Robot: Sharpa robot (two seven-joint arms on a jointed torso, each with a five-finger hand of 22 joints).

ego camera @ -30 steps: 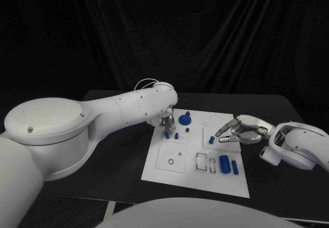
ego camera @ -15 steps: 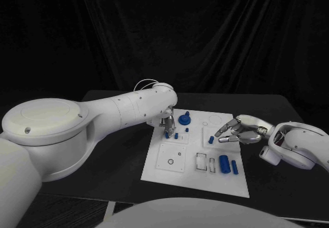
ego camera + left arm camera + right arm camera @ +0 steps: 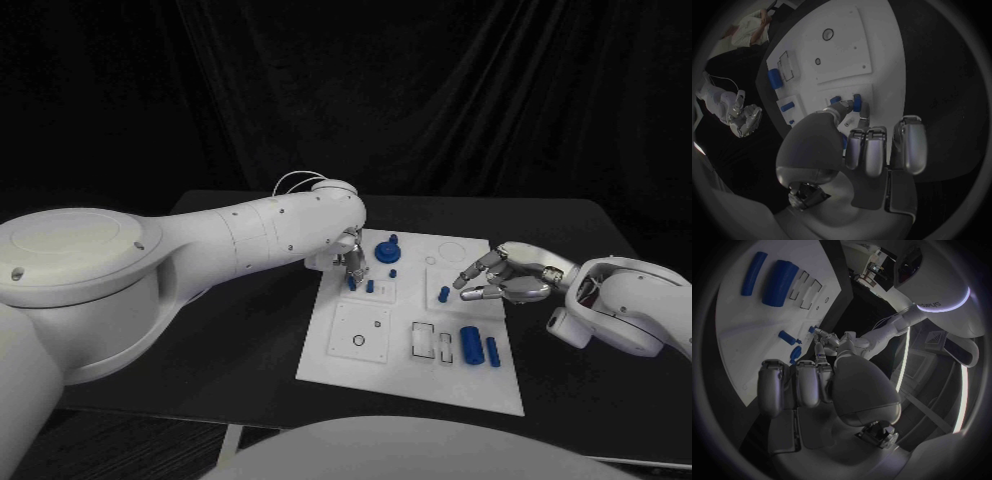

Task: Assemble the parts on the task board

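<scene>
A flat white rectangular task board (image 3: 378, 365) is seen at centre of the head view on a black table (image 3: 245, 340), w/ small blue plastic parts on it. The left silver hand (image 3: 351, 262) is lowered onto the board's upper-left area, fingertips down. In the left wrist view a short blue peg (image 3: 857, 102) is pinched between thumb and a finger (image 3: 862, 121), its long axis approx. upright over its seat; a second blue peg (image 3: 836, 99) stands just beside. The left hand is thus on the part; the coming push is judged to be straight down.

The right silver hand (image 3: 502, 276) is held at centre-right, over the board's right edge, fingers curled, nothing seen in it. A small blue peg (image 3: 444, 295) lies just left of it. Two larger blue cylinders (image 3: 472, 346) lie lower right, long axes top-to-bottom.
</scene>
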